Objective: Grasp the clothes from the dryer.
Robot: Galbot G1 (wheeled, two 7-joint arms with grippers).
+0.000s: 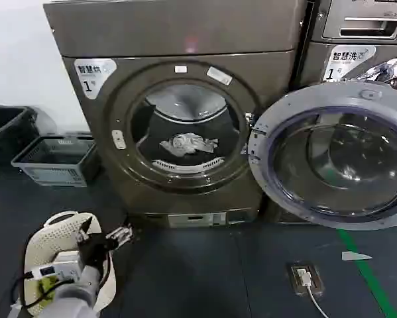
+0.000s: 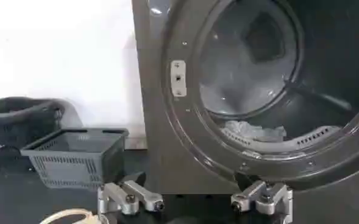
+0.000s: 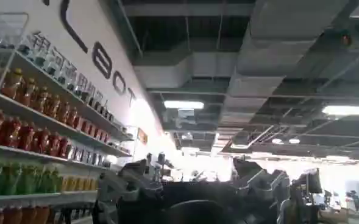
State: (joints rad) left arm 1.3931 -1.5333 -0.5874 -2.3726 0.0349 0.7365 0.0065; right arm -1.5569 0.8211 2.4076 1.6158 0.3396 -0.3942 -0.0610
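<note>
Your left gripper is wide open and empty, at seven o'clock from the clothes inside the dryer, so you might bump its rim.

The light is even and soft from above, and the shadows on the dark floor are weak. A small pale glare sits on the upper panel of the dryer, and its open glass door shows reflections. In the right wrist view the ceiling lamps are strongly overexposed, and the far background is washed out.
</note>
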